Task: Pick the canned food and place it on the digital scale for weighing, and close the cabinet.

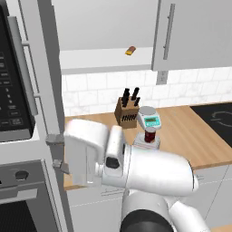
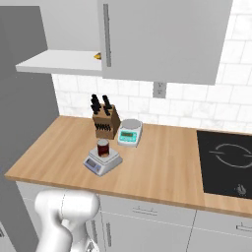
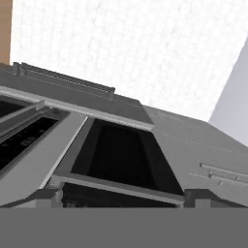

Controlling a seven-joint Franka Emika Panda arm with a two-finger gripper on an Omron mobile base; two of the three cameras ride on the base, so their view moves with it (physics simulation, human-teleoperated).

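The dark red canned food (image 1: 150, 134) (image 2: 103, 147) stands upright on the flat silver-grey digital scale (image 1: 155, 145) (image 2: 94, 164) on the wooden counter. Above it, the light grey cabinet (image 1: 195, 31) (image 2: 162, 39) has its left compartment standing open, with a shelf and a small brown item (image 1: 130, 50) inside. A door with a long silver bar handle (image 1: 170, 31) (image 2: 106, 34) borders the opening on the right. My gripper (image 1: 57, 153) (image 3: 121, 198) is open and holds nothing. It is low at the left, pointing at the oven column, well away from the can.
A white scale with a round platter and green panel (image 1: 149, 118) (image 2: 130, 133) and a knife block (image 1: 126, 111) (image 2: 105, 120) stand behind the can. A black cooktop (image 1: 217, 118) (image 2: 226, 162) lies to the right. Microwave and oven fronts (image 1: 13, 104) (image 3: 121, 155) fill the left.
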